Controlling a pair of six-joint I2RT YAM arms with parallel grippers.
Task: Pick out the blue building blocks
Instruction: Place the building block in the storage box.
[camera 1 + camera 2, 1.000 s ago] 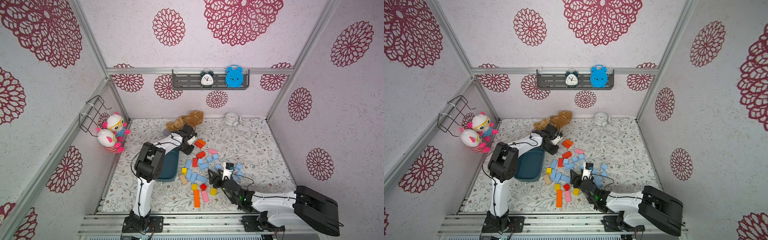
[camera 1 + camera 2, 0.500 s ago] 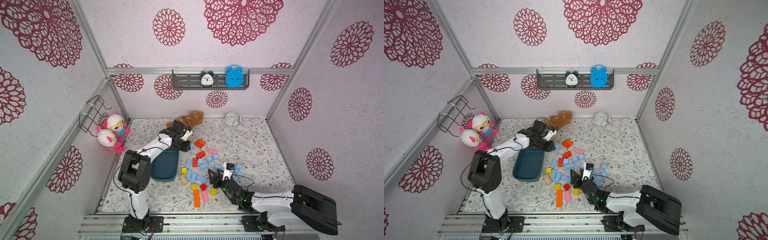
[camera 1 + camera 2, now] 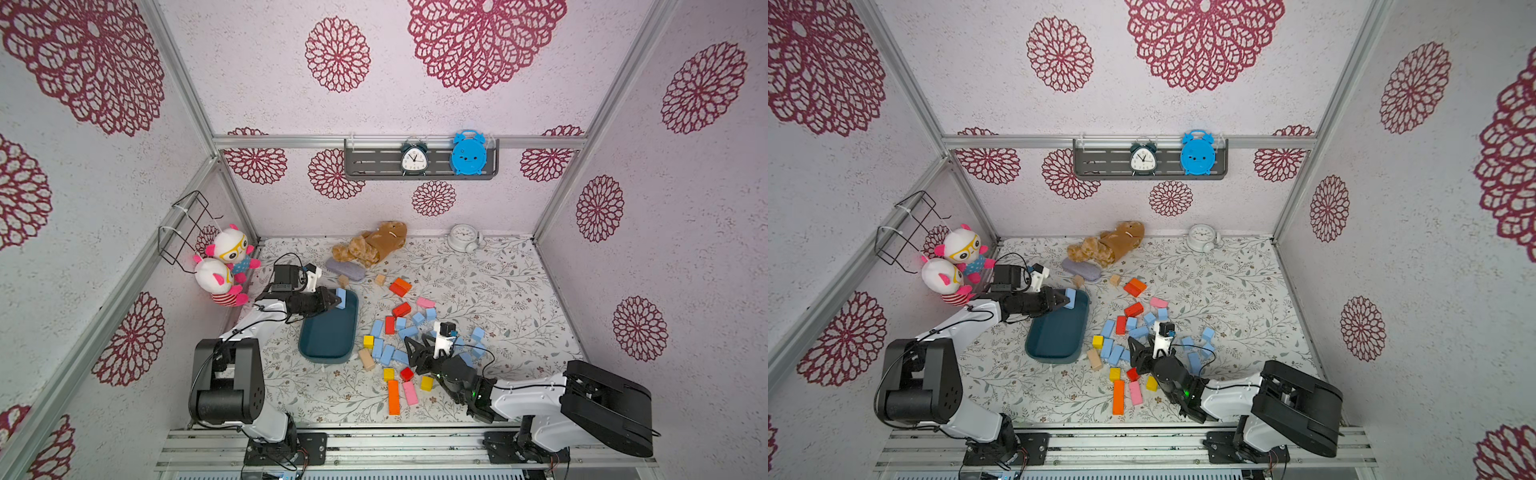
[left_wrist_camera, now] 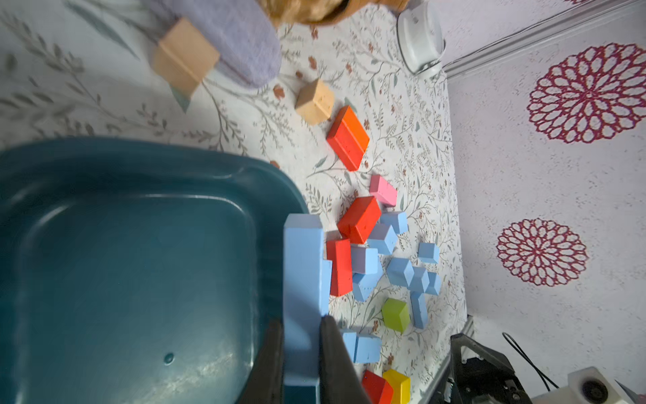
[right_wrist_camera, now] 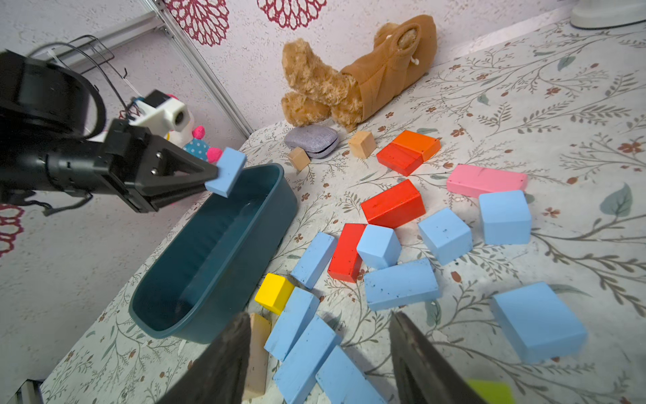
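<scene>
One blue block (image 5: 226, 171), likely light and stiff, is pinched across flat sides by the left hand (image 5: 211, 177); right hand (image 5: 320, 320) spread

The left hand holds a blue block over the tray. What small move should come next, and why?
Probably ease the left hand slightly toward the middle of the tray before opening: the blue block hangs above the far end, close to the rim.
</scene>
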